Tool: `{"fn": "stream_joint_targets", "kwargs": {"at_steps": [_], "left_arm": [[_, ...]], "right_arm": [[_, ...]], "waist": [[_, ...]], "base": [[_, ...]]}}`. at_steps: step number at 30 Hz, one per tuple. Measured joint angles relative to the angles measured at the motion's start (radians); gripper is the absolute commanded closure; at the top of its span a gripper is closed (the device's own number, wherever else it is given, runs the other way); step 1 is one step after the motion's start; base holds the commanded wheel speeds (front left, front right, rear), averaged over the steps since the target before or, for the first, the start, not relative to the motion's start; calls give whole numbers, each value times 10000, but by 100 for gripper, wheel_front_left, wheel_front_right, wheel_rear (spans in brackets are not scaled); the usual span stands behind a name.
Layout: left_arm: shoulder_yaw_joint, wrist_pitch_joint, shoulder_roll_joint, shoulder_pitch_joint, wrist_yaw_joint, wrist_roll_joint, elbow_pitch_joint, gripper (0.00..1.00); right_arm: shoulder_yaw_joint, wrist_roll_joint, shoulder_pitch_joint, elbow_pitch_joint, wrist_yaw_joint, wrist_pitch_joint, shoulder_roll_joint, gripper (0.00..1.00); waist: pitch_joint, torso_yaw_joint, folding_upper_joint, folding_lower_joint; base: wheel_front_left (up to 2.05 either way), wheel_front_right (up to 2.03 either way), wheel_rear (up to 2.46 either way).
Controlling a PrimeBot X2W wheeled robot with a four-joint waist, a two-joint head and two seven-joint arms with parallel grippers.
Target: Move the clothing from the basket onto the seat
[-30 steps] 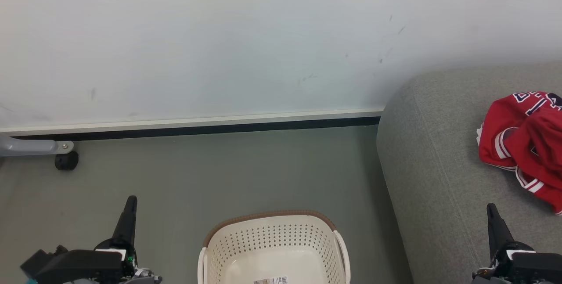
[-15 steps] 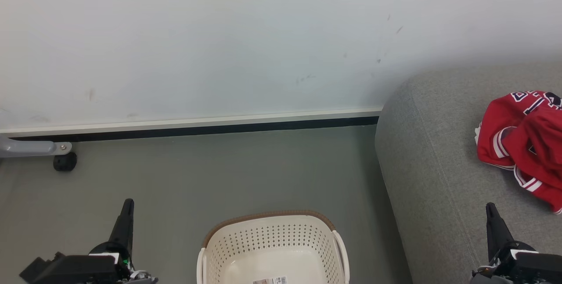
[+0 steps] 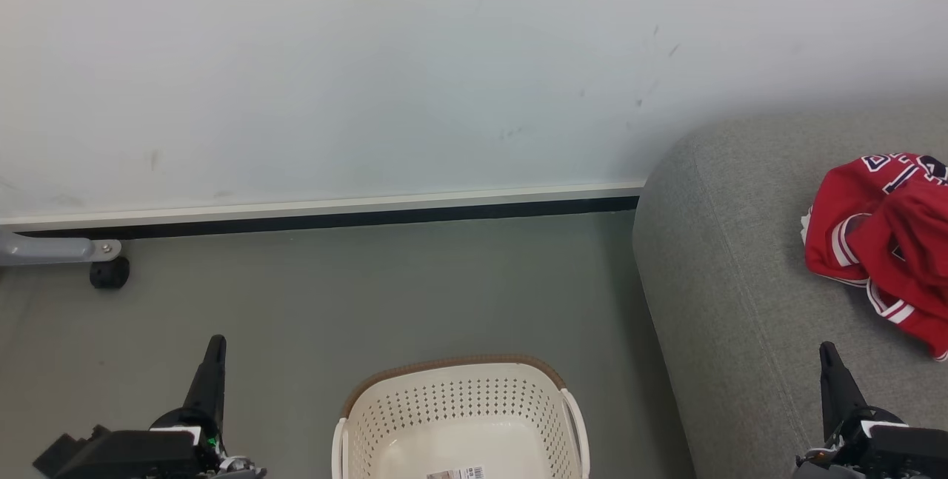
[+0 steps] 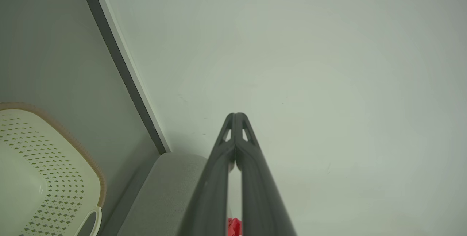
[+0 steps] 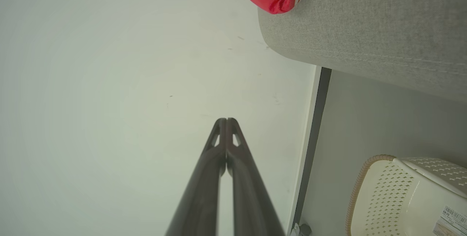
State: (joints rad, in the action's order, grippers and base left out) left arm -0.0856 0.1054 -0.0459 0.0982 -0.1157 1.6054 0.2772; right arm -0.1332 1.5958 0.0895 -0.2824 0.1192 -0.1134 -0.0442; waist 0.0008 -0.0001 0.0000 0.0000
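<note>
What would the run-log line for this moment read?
clothing: on seat | basket: no clothing visible | left tool: shut, holding nothing | right tool: shut, holding nothing

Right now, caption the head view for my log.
Red clothing lies on the grey seat; the basket shows no clothes; left gripper and right gripper shut, holding nothing.

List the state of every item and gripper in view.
clothing: crumpled, lying on the seat.
basket: upright on the floor, no clothing visible inside.
seat: bearing the clothing.
left gripper: jaws shut, empty.
right gripper: jaws shut, empty.
</note>
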Motion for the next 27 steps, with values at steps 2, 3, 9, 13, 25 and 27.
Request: {"fn": "stream_joint_targets", "kwargs": {"at_steps": [2,3,9,13,25,27], "left_arm": [[0,0,0,0,0,0,0,100],[0,0,0,0,0,0,0,100],[0,0,0,0,-2,0,2,100],[0,0,0,0,-2,0,4,100],[0,0,0,0,-2,0,8,100],[0,0,0,0,-2,0,8,100]], "right_arm": [[0,0,0,0,0,0,2,100],[0,0,0,0,0,0,2,100],[0,0,1,0,2,0,2,100],[0,0,1,0,2,0,2,100],[2,0,1,0,2,2,2,100],[2,0,1,0,2,2,2,100]], "waist": [[0,0,0,0],[0,0,0,0],[0,0,0,0],[0,0,0,0],[0,1,0,0],[0,1,1,0]], "base": [[0,0,0],[0,0,0],[0,0,0],[0,0,0],[0,0,0],[0,0,0]]}}
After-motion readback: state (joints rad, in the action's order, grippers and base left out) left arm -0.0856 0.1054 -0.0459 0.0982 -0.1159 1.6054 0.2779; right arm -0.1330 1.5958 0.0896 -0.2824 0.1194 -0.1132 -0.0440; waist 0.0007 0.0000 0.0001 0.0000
